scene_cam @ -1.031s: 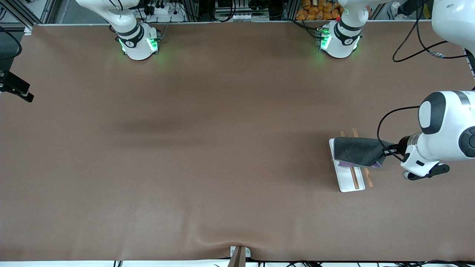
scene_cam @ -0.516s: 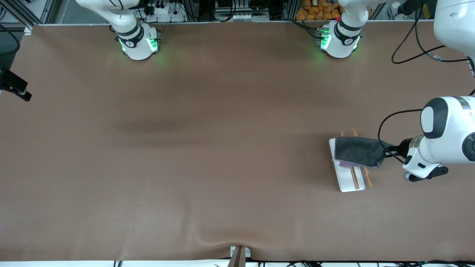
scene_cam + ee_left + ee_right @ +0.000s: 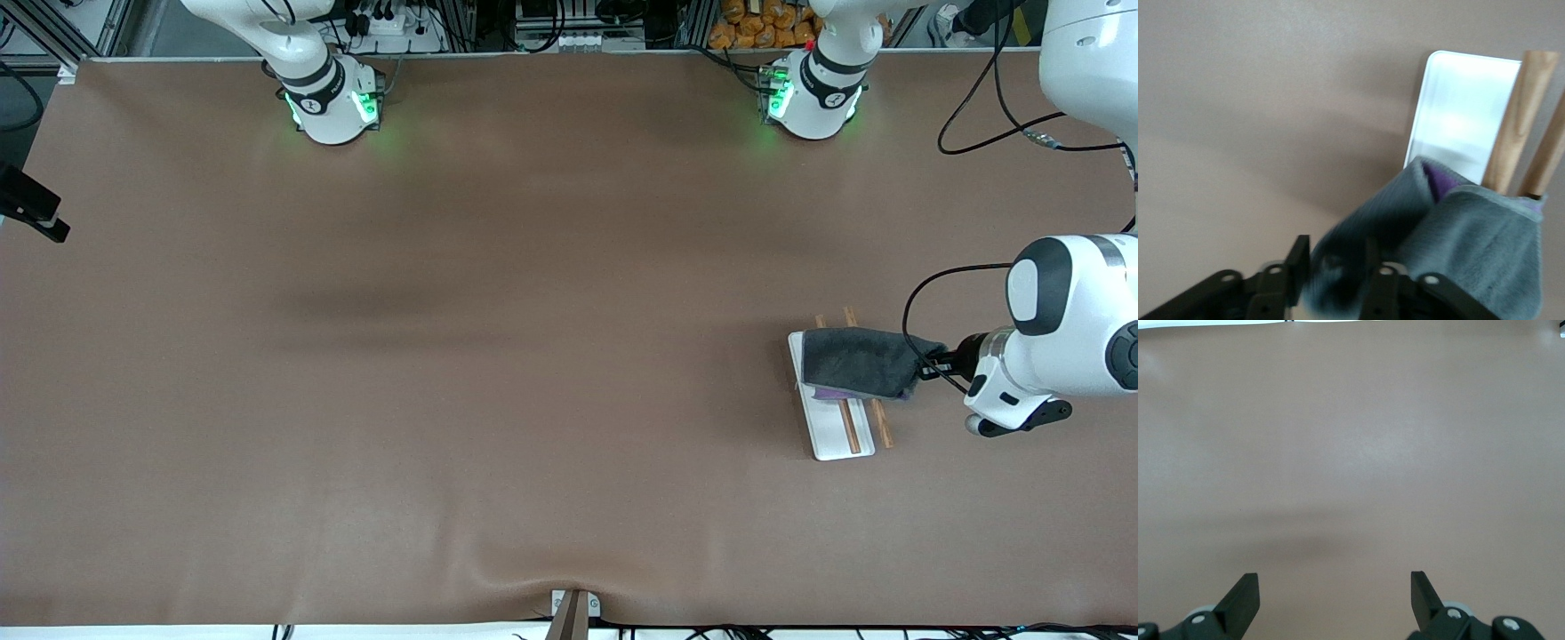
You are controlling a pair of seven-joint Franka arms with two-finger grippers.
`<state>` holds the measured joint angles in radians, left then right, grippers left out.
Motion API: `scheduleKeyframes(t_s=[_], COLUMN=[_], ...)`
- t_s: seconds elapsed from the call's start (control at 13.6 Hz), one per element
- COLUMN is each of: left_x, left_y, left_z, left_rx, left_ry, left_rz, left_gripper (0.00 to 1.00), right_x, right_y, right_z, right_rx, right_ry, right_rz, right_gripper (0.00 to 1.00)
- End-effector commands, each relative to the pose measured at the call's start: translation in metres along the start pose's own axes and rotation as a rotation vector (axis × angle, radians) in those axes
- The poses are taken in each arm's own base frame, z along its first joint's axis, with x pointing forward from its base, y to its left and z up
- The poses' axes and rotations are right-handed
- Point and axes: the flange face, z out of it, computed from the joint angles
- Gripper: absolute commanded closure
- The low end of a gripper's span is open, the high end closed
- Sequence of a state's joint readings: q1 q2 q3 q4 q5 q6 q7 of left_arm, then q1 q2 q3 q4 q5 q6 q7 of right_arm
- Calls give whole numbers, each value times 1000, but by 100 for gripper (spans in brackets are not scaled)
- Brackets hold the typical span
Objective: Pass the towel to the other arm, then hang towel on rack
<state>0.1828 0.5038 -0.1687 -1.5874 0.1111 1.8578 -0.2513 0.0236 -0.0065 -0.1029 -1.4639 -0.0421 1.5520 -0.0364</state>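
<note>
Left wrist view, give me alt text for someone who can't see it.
The left gripper has a corner of the grey towel between its fingers; the towel drapes over the rack, two wooden rods above a white tray, on a brown table.

Lit evenly from overhead; casting soft shadows across the brown table (image 3: pixel 498 356). Glowing green at both arm bases. Blurring on the towel (image 3: pixel 1451 247) corner in the left wrist view.

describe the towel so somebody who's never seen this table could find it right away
On the brown table, go toward the left arm's end to the rack, a white tray with two wooden rods. The towel is draped across those rods, one corner between the left gripper's fingers. It is the only soft thing there: dark grey, with a purple underside.
</note>
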Motion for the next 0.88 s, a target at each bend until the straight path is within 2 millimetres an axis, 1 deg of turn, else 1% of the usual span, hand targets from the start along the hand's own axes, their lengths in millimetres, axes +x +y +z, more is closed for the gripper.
scheduleKeyframes(t_s=[0.0, 0.07, 0.22, 0.37, 0.44, 0.59, 0.66, 0.74, 0.81], left_x=[-13, -16, -23, -36, -42, -54, -61, -68, -75], left_y=[16, 23, 28, 38, 39, 40, 39, 43, 45], left_z=[-30, -37, -53, -73, -84, -109, -127, -142, -163], left_rx=[-34, -40, -41, -40, -38, -32, -29, -22, -19], left_ry=[26, 36, 56, 67, 75, 106, 121, 125, 135], left_rz=[22, 35, 43, 58, 57, 70, 71, 79, 83], left_gripper=[0, 0, 0, 0, 0, 0, 0, 0, 0], right_x=[3, 3, 2, 2, 2, 1, 1, 1, 1], right_y=[0, -2, -3, -2, -3, -5, -6, -6, -6], right_z=[-4, -4, -5, -5, -6, -7, -7, -6, -6], right_rx=[-19, -18, -17, -15, -6, -1, -1, -1, 1], right_ry=[-2, -3, -3, -1, 1, 2, 2, -1, -7], right_rz=[-3, -7, -8, -8, -8, -8, -7, 7, 22], right_gripper=[0, 0, 0, 0, 0, 0, 0, 0, 0])
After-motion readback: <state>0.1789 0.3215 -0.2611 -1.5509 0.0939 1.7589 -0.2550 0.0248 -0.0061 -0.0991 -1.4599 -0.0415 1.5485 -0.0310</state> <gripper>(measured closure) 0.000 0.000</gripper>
